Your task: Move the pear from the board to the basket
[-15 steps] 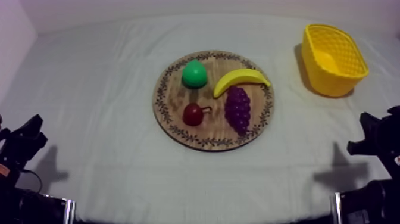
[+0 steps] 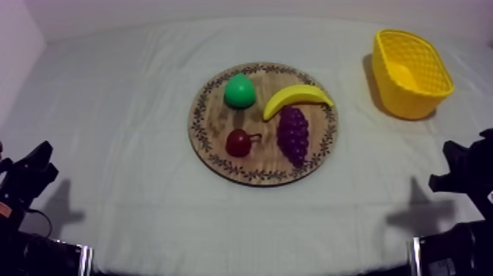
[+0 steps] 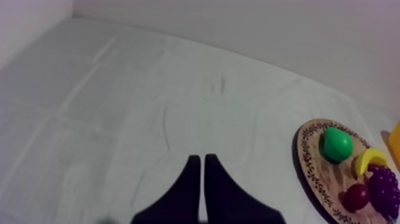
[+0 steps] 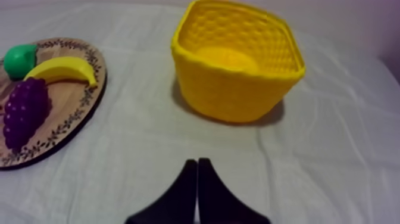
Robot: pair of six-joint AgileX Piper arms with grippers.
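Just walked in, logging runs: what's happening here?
Nothing is being handled yet. The pear sits on the wooden board beside a banana, grapes and a small red fruit. The left gripper and right gripper rest away from the board, fingers shut on nothing. The yellow basket stands at the right.

We find the board (image 2: pixel 264 160) at the middle of the table (image 2: pixel 125 110), bearing the pear (image 2: pixel 240 92) at its far left, the banana (image 2: pixel 296 97) to the pear's right, the small red fruit (image 2: pixel 237 142) before the pear and the grapes (image 2: pixel 293 135) before the banana, while the basket (image 2: pixel 411 103) stands well apart at the table's far right.
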